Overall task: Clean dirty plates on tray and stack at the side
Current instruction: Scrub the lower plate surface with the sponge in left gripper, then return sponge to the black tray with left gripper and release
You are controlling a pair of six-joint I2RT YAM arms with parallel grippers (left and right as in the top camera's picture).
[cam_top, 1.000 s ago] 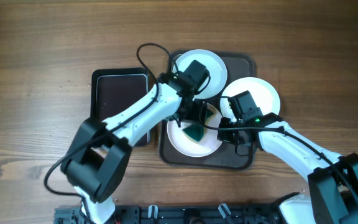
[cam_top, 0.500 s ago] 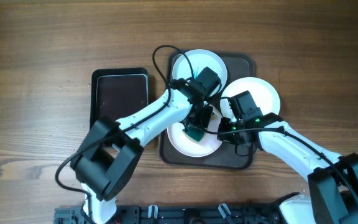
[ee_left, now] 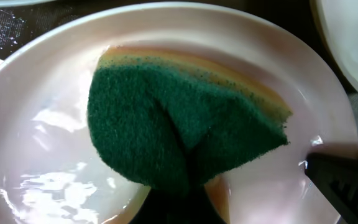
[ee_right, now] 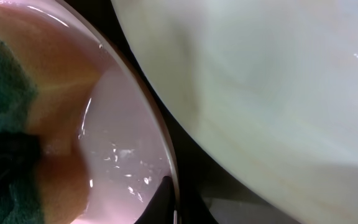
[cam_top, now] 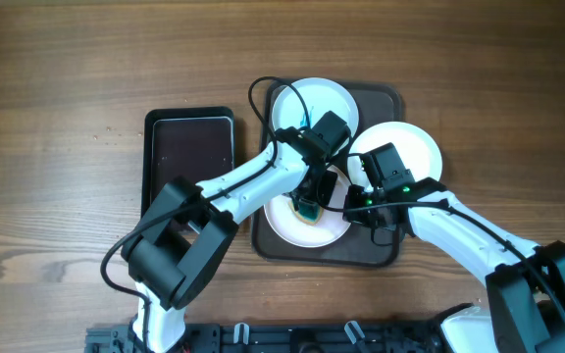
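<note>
Left gripper (cam_top: 309,200) is clamping a folded sponge (ee_left: 166,124), jaws closed on the pinched fold at the near end, green scrub face showing and the yellow layer running along the far edge. It's pressing the sponge onto the middle of the front plate (ee_left: 48,93), which is looking wet and glossy around the sponge. Right gripper (cam_top: 354,203) is sitting at that same plate's right rim: one dark finger is lying on the rim in both wrist views, the other finger is just outside it, with the rim between the two, so it's actually pinching the plate. Front plate is lying in the near part of the tray (cam_top: 376,250), towards its left side. Back plate (cam_top: 314,98) is lying in the far left part of the tray, with the left arm crossing over its near edge. Right plate (cam_top: 412,145) is sitting just beside the front plate and hanging out over the tray's right rim, partly under the right wrist; can't tell whether it's flat or tilted. Black tray (cam_top: 189,147) is lying on the table (cam_top: 67,78) just left of the brown one, with the left arm passing over its near right corner.
</note>
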